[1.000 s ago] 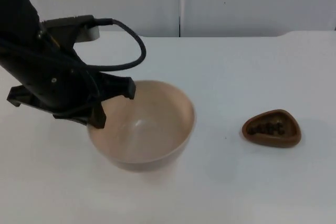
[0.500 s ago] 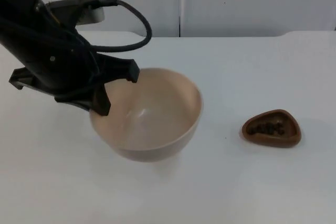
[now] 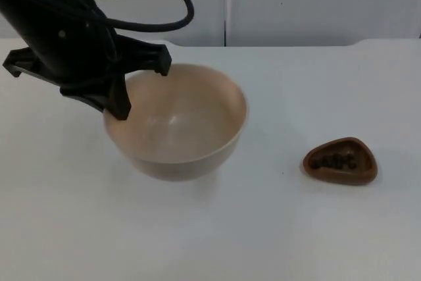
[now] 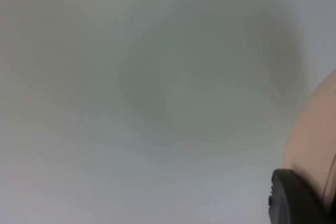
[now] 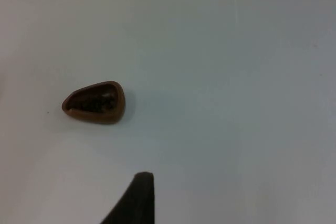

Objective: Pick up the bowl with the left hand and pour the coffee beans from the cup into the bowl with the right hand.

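The left hand [image 3: 122, 93] is clamped on the near-left rim of the beige bowl [image 3: 177, 123], held above the worktop [image 3: 263, 228]; the brown cup [image 3: 340, 161] of beans rests well apart.

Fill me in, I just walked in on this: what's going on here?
The left gripper has its fingers clamped on the rim of the beige bowl and holds it off the white table. The small brown cup of coffee beans sits untouched to the side. The right arm waits on the near side of it; nothing poured yet.
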